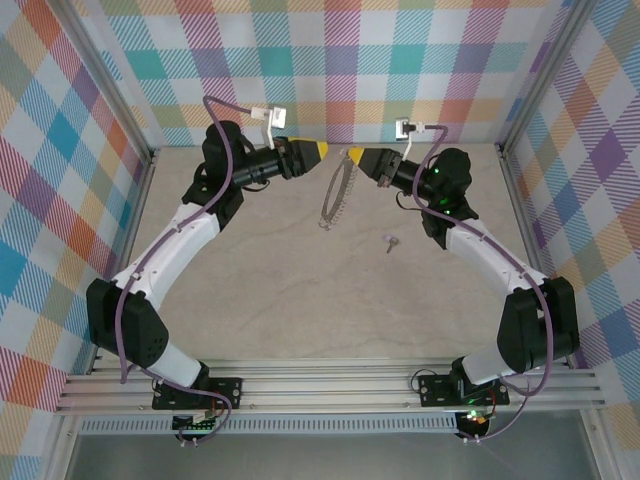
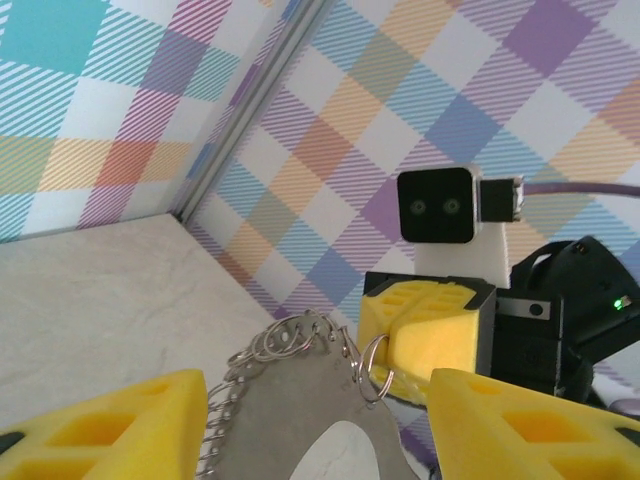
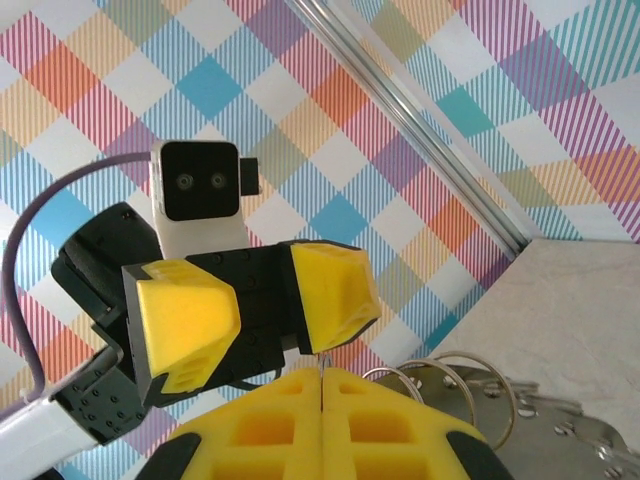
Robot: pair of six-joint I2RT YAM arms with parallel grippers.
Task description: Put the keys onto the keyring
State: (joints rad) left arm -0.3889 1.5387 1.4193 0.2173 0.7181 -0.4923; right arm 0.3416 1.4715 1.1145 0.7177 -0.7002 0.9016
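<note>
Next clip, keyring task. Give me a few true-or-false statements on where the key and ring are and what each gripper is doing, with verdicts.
1. The tiny silvery metal key lies on the table, apart from the large thin dark hoop fringed with silvery links. True.
2. The left gripper is clamped on the hoop. False: its jaws stand open.
3. The right gripper is shut on the hoop. True.
4. The key lies beside the left arm's base. False: it lies mid-table, nearer the right arm.
</note>
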